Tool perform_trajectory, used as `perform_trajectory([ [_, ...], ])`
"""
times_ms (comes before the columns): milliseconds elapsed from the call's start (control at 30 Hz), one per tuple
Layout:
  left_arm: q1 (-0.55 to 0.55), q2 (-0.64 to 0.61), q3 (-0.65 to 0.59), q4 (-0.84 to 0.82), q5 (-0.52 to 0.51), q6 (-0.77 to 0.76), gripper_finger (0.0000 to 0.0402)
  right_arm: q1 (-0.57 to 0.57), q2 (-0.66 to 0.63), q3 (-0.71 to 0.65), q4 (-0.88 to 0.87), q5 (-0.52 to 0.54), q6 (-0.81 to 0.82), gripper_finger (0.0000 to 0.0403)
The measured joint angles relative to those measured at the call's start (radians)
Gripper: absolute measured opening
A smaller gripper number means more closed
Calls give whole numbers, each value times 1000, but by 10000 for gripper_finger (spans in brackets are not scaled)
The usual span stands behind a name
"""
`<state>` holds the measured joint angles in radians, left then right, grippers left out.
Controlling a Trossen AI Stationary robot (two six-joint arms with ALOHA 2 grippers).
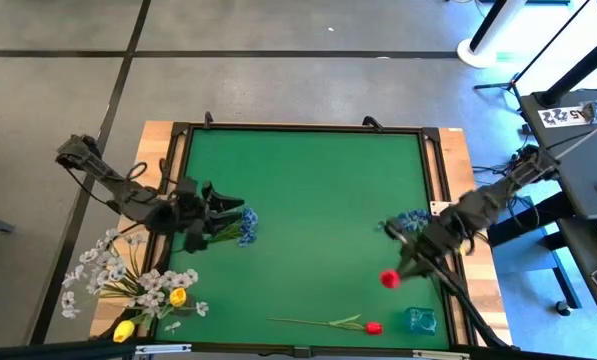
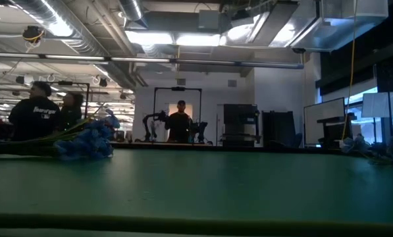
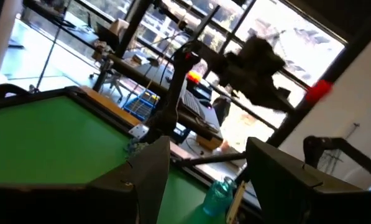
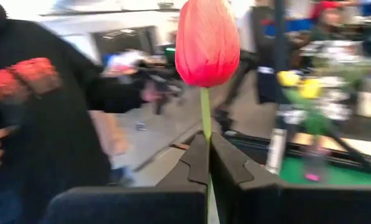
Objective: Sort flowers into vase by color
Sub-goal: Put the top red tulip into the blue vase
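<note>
- High view: my right gripper (image 1: 406, 265) holds a red tulip (image 1: 389, 279) by the stem, bloom at its tip; the glass vase (image 1: 420, 320) lies just beyond it, nearer this arm. The left gripper (image 1: 200, 232) moves high above the table near a blue cluster (image 1: 246, 226).
- Low view: neither gripper shows.
- Left wrist view: fingers apart, empty.
- Right wrist view: fingers pinch the stem, bloom upright; the vase is blurred.

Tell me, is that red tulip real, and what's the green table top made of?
The red tulip, held by the right tool, looks artificial: its petals show fine fabric-like ribbing and its stem is thin, straight and plastic-looking. The table top looks like a matte green mat, perhaps felt or rubber; I can't tell which.
</note>
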<state>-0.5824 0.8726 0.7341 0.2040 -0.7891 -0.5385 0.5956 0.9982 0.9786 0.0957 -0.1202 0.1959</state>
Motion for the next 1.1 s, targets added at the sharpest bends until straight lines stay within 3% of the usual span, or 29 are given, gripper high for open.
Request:
perform_trajectory([
  [300,67,156,0,238,15,-2,207,200,2,-153,273,65,-25,2],
  [567,90,173,0,262,106,-6,207,328,66,-159,347,193,-46,2],
  [767,89,173,0,262,141,-13,207,348,113,-159,379,222,-52,2],
  [1100,89,174,0,260,164,-384,207,348,120,-159,361,195,42,2],
])
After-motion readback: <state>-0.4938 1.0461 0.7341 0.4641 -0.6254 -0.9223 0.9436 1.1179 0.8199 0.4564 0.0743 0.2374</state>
